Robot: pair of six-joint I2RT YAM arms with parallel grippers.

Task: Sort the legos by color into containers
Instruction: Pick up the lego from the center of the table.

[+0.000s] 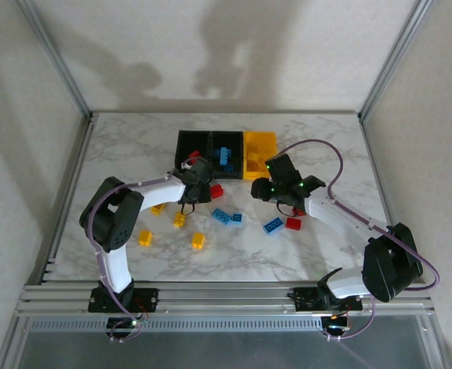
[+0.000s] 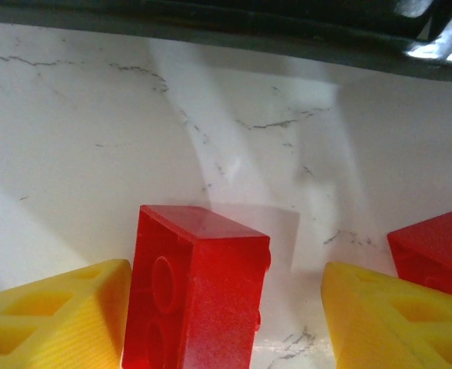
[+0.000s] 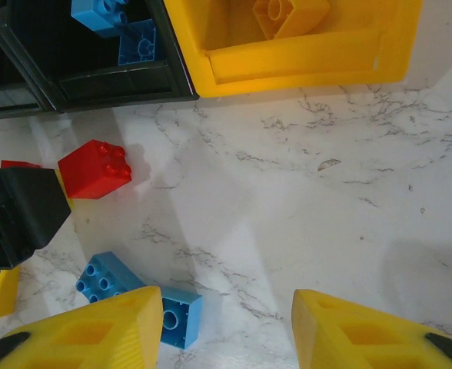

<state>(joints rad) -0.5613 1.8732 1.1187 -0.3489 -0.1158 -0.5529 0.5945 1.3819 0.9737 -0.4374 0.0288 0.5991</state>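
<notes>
My left gripper (image 1: 197,178) sits just in front of the left black container (image 1: 193,144). Its yellow fingers (image 2: 57,315) stand open around a red lego (image 2: 199,292) that rests on the marble, touching the left finger and well apart from the right one. Another red lego (image 2: 437,250) lies to its right. My right gripper (image 3: 226,300) hovers open over bare table in front of the yellow container (image 3: 303,61), with nothing between its fingers. A light blue lego (image 3: 178,317) lies beside its left finger. The middle black container (image 1: 226,150) holds blue legos.
Loose legos are scattered on the table's near half: yellow ones (image 1: 179,221) on the left, blue ones (image 1: 221,216) in the middle, a red one (image 1: 293,224) on the right and another red one (image 1: 217,191) by the left gripper. A yellow lego (image 3: 291,15) lies in the yellow container.
</notes>
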